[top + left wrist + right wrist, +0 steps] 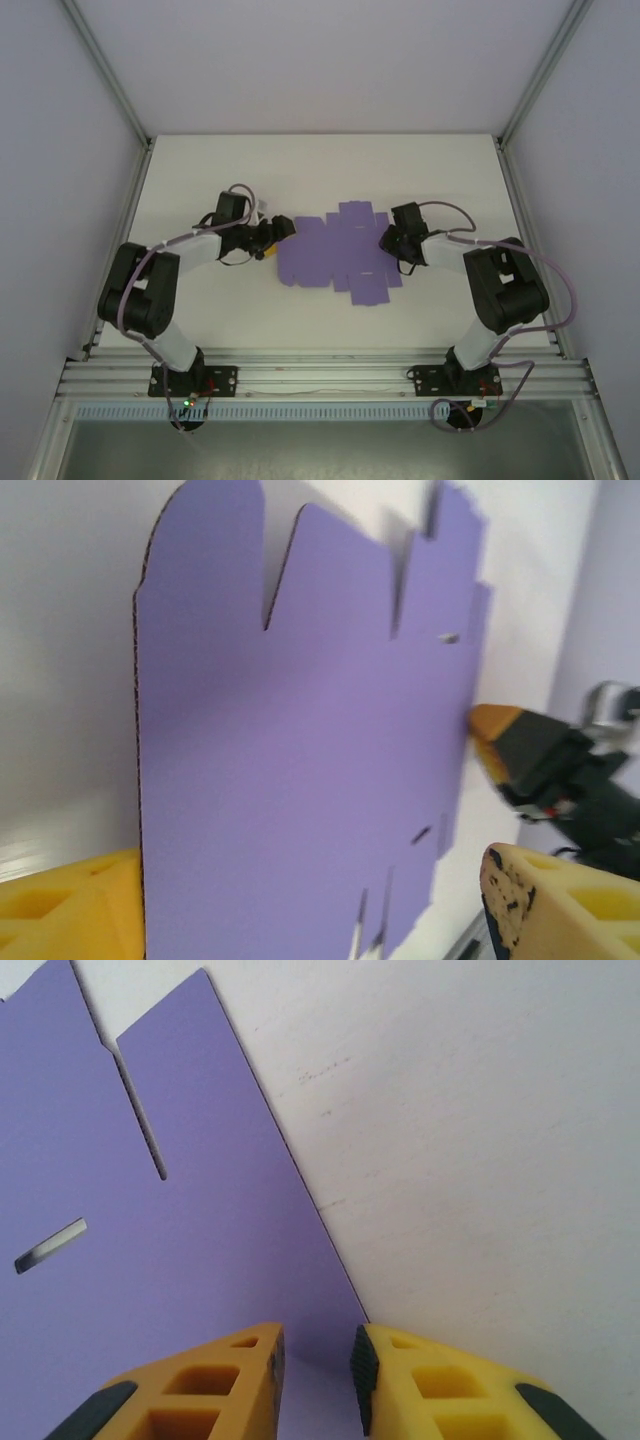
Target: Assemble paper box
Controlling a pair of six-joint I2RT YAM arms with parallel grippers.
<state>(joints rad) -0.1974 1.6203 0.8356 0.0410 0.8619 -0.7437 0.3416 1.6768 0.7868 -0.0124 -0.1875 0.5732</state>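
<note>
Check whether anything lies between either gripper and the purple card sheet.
Nothing visible does. The purple die-cut card sheet lies on the white table, the left gripper at its left edge, the right gripper at its right.

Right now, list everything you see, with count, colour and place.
paper box: one, purple, flat die-cut sheet mid-table
table: one, white, under the sheet
walls: three, pale grey, round the table
frame rail: one, silver, near edge
left arm: one, black and white, on the rail
right arm: one, same colours, on the rail
left gripper: one, yellow fingers, open at sheet's left edge
right gripper: one, yellow fingers, slightly apart at sheet's right edge
</note>
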